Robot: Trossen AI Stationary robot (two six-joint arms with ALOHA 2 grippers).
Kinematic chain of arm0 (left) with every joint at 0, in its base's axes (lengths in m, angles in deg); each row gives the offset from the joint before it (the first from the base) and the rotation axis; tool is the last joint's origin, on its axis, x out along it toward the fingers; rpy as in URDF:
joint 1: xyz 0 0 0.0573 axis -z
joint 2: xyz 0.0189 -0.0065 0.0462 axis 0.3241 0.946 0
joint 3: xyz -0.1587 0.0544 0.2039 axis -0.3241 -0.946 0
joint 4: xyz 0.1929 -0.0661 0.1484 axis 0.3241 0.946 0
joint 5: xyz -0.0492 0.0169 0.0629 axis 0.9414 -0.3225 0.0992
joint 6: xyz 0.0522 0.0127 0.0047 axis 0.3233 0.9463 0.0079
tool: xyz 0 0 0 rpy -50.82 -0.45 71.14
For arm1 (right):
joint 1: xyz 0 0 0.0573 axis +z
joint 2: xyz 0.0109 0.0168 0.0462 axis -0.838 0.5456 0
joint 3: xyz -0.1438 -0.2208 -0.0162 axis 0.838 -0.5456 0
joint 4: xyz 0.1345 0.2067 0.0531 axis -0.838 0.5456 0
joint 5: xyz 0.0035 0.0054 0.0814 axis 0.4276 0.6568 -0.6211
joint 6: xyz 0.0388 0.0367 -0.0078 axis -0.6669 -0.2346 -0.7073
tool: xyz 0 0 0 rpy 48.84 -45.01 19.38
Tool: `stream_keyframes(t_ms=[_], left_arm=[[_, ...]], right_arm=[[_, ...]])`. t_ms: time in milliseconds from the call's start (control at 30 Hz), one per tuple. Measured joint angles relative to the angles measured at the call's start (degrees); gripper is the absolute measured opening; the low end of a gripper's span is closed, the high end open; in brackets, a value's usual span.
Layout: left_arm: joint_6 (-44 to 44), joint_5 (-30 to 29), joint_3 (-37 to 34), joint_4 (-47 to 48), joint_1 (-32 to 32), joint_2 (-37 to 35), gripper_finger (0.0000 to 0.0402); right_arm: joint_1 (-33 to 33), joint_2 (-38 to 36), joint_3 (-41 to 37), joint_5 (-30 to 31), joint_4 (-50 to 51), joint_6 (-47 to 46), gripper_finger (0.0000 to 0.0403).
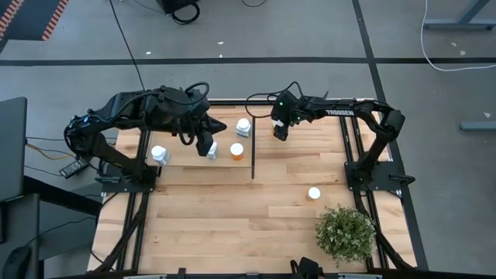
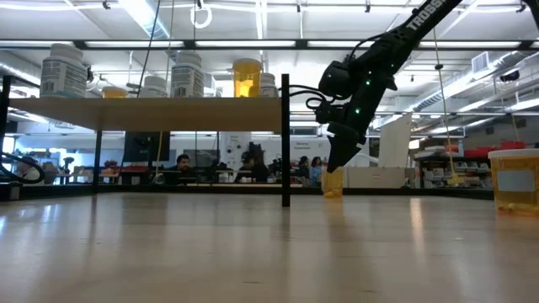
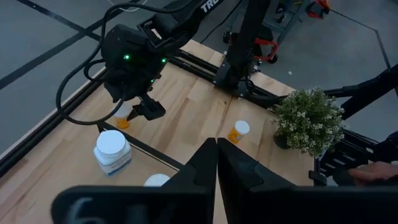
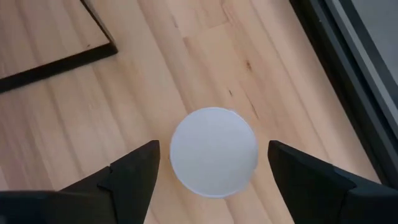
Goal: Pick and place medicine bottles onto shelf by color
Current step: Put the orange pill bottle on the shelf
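Note:
My right gripper (image 1: 279,133) is open and points down over an orange bottle (image 2: 333,183) that stands on the table just right of the shelf's black divider (image 1: 253,151). In the right wrist view its fingers (image 4: 134,171) stand on either side of the bottle's white cap (image 4: 213,151), with a gap on each side. My left gripper (image 1: 206,146) is shut and empty above the shelf (image 1: 178,167), beside a white bottle (image 1: 211,153). On the shelf stand three more white bottles (image 1: 160,155) (image 1: 243,126) and two orange ones (image 1: 236,151).
Another orange bottle (image 1: 314,194) stands on the table's right half. The bushy potted plant (image 1: 345,232) is near the front right corner. The shelf is raised on thin black legs (image 2: 285,139). People show in the room behind the table.

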Motion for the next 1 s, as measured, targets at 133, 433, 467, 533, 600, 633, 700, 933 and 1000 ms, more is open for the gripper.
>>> stream_keyframes(t_ms=[133, 433, 467, 533, 600, 633, 700, 933, 1000], left_arm=[[0.0, 0.02, 0.0, 0.01, -0.01, 0.0, 0.0011], [0.02, 0.02, 0.0, -0.01, -0.01, 0.0, 0.0019], [0.02, 0.02, 0.0, 0.01, -0.01, 0.0, 0.002], [0.11, 0.02, 0.0, 0.01, 0.01, 0.0, 0.0019], [0.11, 0.02, 0.0, 0.03, -0.01, 0.0, 0.0015], [0.13, 0.02, 0.0, 0.03, -0.01, 0.0, 0.0013], [0.13, 0.02, -0.01, 0.03, -0.01, 0.0, 0.0009], [1.69, 0.0, -0.02, 0.06, 0.01, 0.0, 0.0016], [2.08, 0.02, -0.02, 0.06, 0.01, 0.0, 0.002]], right_arm=[[0.01, 0.0, 0.0, -0.02, -0.01, -0.02, 0.0283], [0.01, 0.0, 0.0, -0.01, 0.0, -0.5, 0.0249], [0.01, 0.0, 0.0, -0.01, 0.0, -0.5, 0.0247], [0.1, 0.0, 0.0, -0.02, 0.0, -0.64, 0.0244], [0.16, 0.0, 0.0, -0.05, 0.0, -1.42, 0.0243], [0.18, 0.0, 0.0, -0.27, 0.02, -2.01, 0.0243], [0.37, 0.0, 0.1, -0.92, 0.53, -3.5, 0.0243], [3.91, 0.0, 2.72, -1.31, 9.55, -7.5, 0.0243], [5.55, 0.0, 3.56, -1.33, 12.64, -9.02, 0.0243]])
